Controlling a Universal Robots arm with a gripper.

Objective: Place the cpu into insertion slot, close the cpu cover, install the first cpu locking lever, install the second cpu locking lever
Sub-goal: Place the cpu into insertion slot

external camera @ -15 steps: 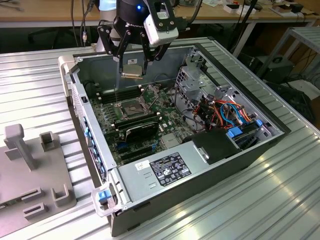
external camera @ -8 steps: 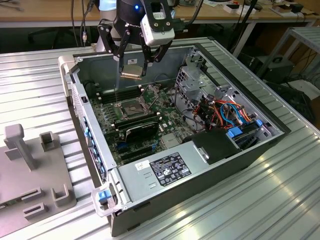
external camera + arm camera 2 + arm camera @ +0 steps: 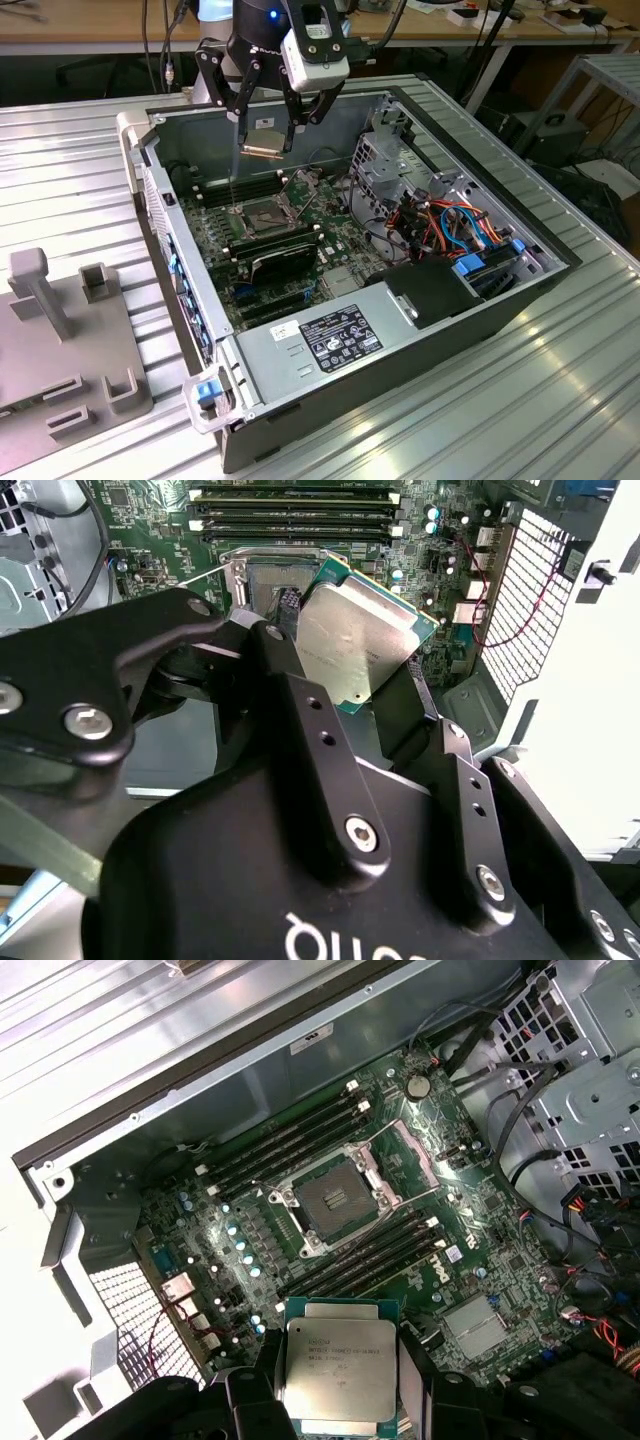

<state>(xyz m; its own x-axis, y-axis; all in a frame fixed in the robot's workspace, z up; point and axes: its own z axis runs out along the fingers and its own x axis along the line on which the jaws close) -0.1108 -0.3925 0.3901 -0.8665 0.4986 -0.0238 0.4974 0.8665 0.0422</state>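
My gripper (image 3: 266,138) is shut on the cpu (image 3: 262,143), a flat square chip with a silver-tan top, and holds it in the air above the open computer case. In the first wrist view the cpu (image 3: 340,1370) sits between the black fingers (image 3: 262,1385), with the open insertion slot (image 3: 328,1197) on the green motherboard beyond it. The cpu cover (image 3: 413,1148) stands raised at one side of the slot. In the second wrist view the cpu (image 3: 355,645) is tilted and the slot (image 3: 268,585) lies behind it. A thin locking lever (image 3: 232,190) stands up beside the slot (image 3: 262,212).
Memory sticks (image 3: 285,1135) flank the slot on both sides. A black card (image 3: 285,262), a power supply (image 3: 330,335), a drive cage (image 3: 395,150) and coloured cables (image 3: 450,225) crowd the case. A grey fixture (image 3: 60,330) sits on the ribbed table at the exterior view's left.
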